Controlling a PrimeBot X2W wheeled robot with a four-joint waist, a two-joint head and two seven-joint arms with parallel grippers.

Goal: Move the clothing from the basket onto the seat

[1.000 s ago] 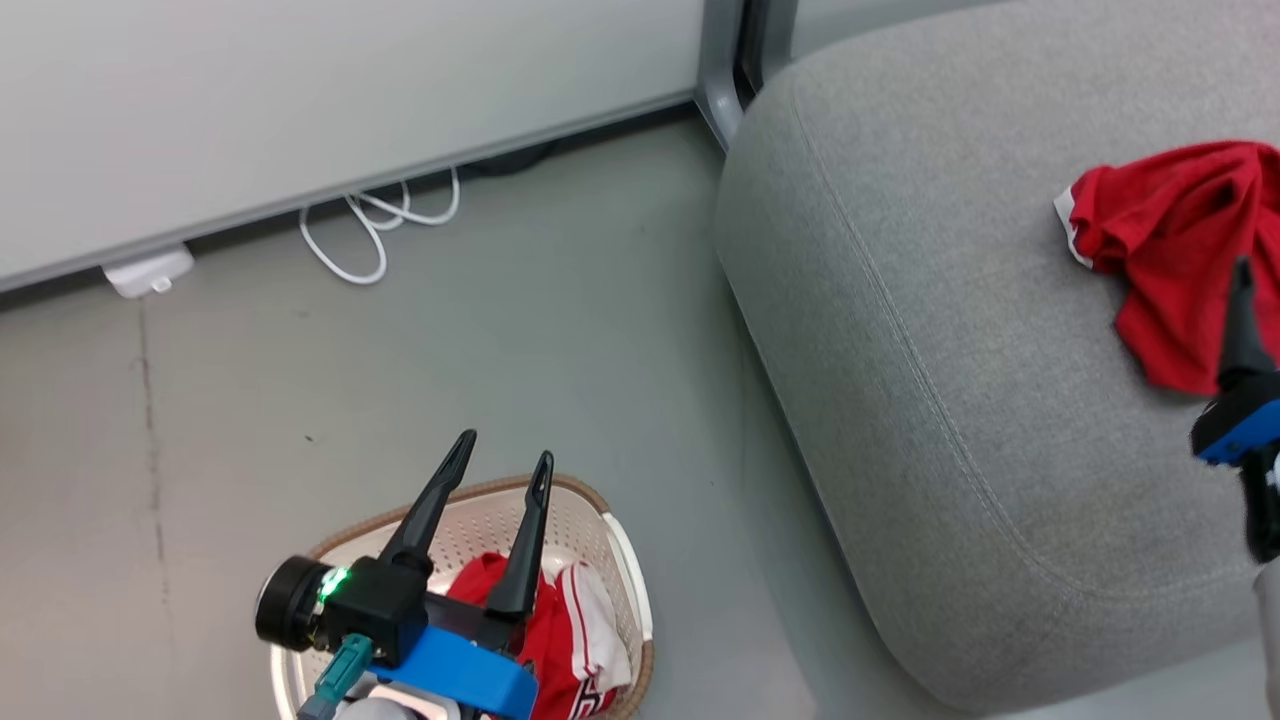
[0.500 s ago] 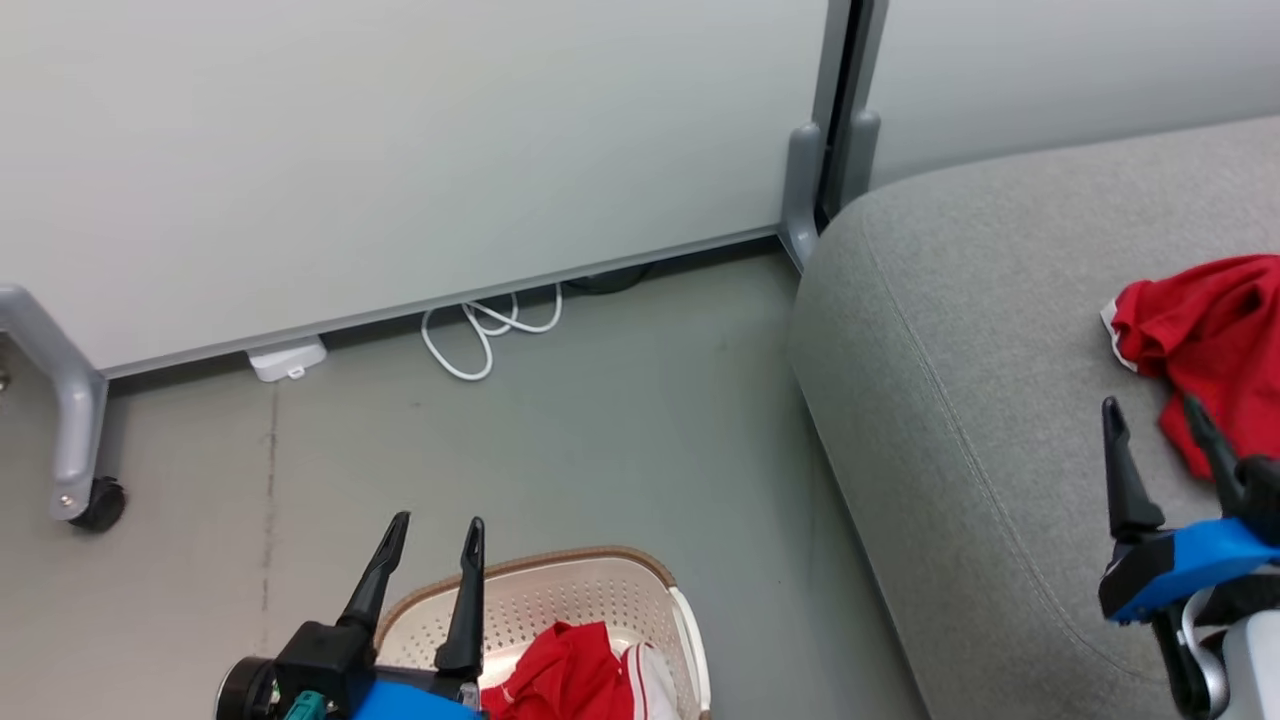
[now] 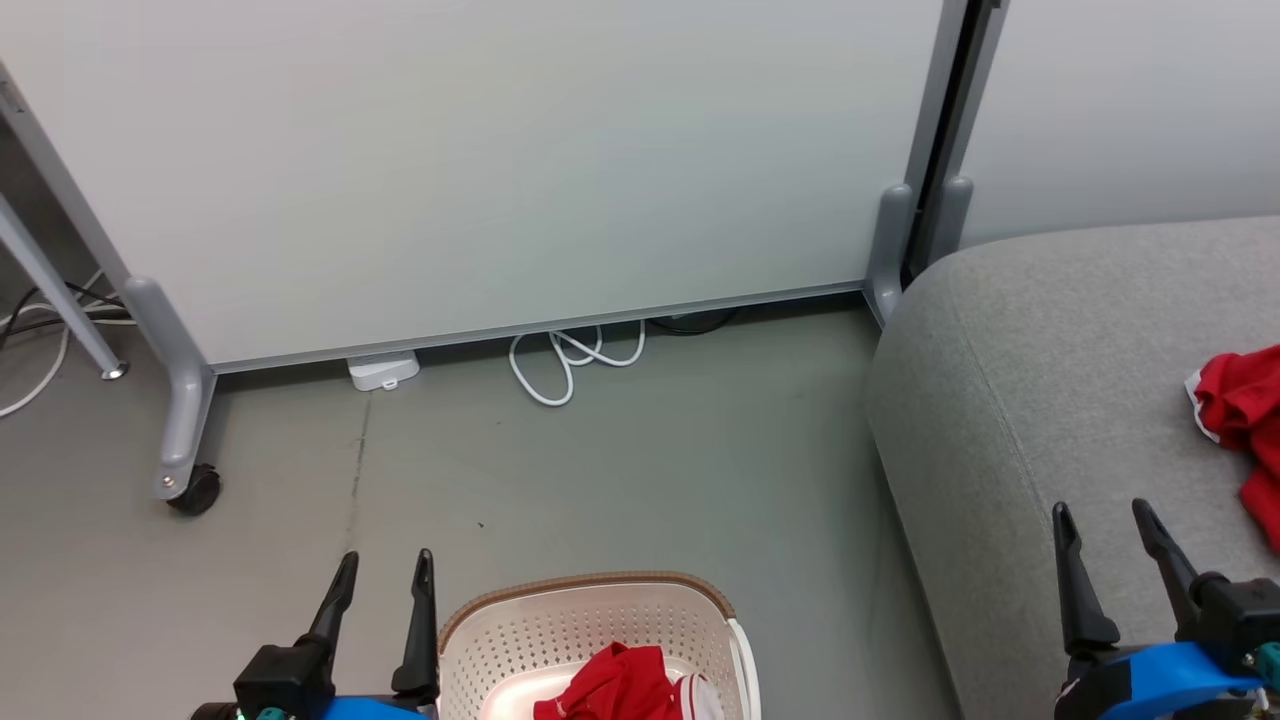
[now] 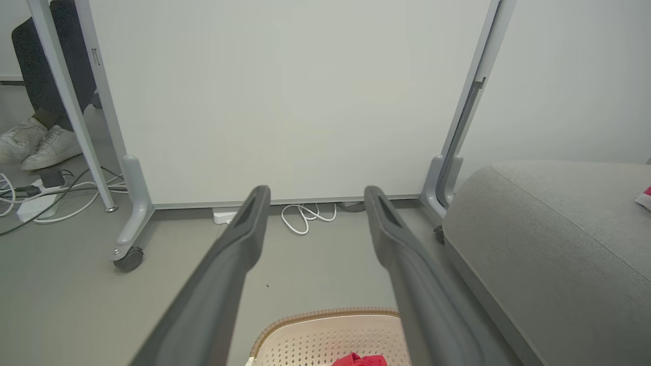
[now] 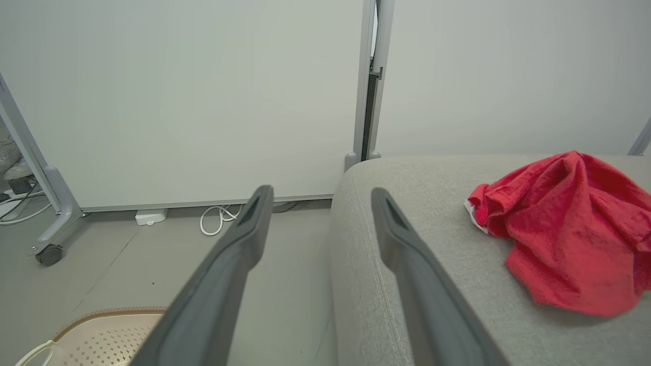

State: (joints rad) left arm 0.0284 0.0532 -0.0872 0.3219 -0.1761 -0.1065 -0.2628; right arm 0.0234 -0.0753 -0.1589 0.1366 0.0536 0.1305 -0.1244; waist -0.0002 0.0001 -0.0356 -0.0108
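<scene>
Head view: the left gripper (image 3: 387, 556) stands at the lower left, fingers spread wide with nothing between them. The basket (image 3: 590, 581) sits on the floor just to its right, cut off by the bottom edge, with red-and-white clothing (image 3: 622, 690) bunched inside. The pile thus lies right of and below these fingertips, and this arm is by far the nearer. The right gripper (image 3: 1100, 508), equally wide and empty, hovers over the front of the seat (image 3: 1050, 340), where a red garment (image 3: 1240, 410) already lies. Behind stand a pale partition (image 3: 500, 150) on a castor (image 3: 195, 490) and a looped white cable (image 3: 572, 358), both well apart from the basket.

Left wrist view: the fingers point toward the partition, the basket rim low between them. The clothing (image 4: 362, 360) barely peeks in at the bottom, so I judge the gripper must tip down and clear the rim. White shoes (image 4: 35, 147) rest far left.

Right wrist view: the open fingers straddle the seat's corner, and the red garment lies crumpled to their right, apart from them
</scene>
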